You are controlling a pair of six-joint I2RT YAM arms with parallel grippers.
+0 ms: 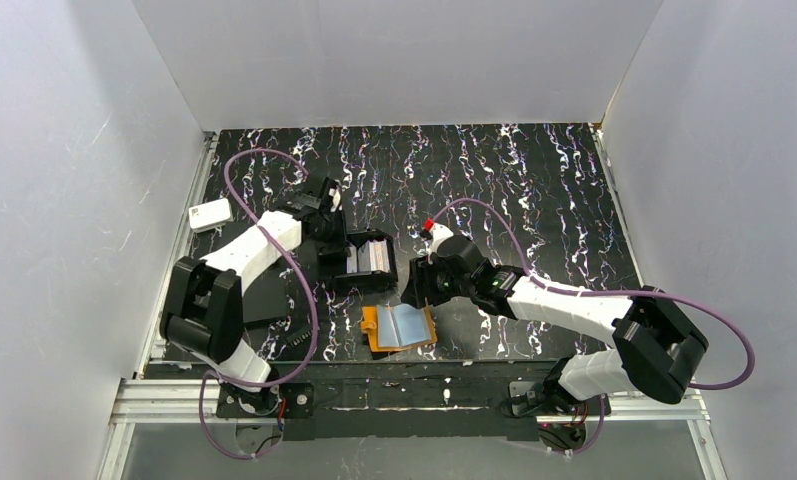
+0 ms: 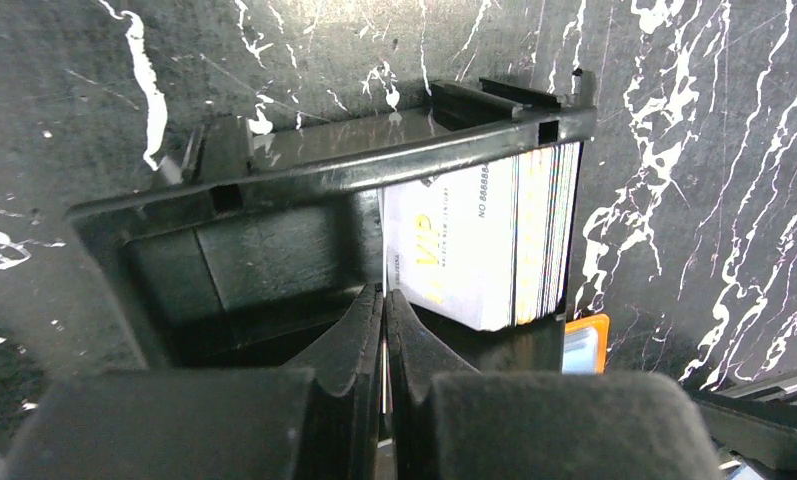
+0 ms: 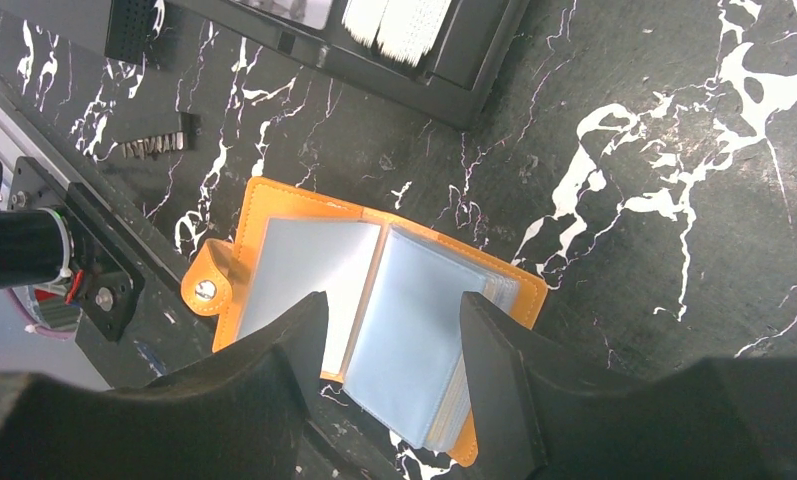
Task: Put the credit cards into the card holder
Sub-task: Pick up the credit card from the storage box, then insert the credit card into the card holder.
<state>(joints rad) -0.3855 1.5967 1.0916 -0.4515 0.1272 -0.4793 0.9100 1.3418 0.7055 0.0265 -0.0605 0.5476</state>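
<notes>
The black, white-veined marble-patterned worktop (image 1: 534, 190) carries everything within reach of both arms. Toward its left sits a black open plastic box tray (image 1: 359, 262), which keeps the cards on edge so that one can be pinched by its rim rather than scraped up off a flat surface. Nearer the arm bases lies the small orange leather-like bifold card holder (image 1: 399, 327), spread open and flat with its pale see-through pockets facing up, presumably so a card can slide straight in. Its snap tab (image 3: 206, 288) is folded out to the side, clear of the pockets. The thin white and pale plastic credit cards (image 2: 474, 250) stand as a tight stack against the tray's right wall, none yet in the holder. The right claw (image 3: 394, 300) hangs partly open over the holder's pockets, gripping nothing, and looks placed to steady or part the sleeves. The left claw (image 2: 384, 310) is down inside the tray at the near edge of the frontmost card, its jaws pressed together. A thin pale sliver shows between them, but I cannot tell whether that is a pinched card.
</notes>
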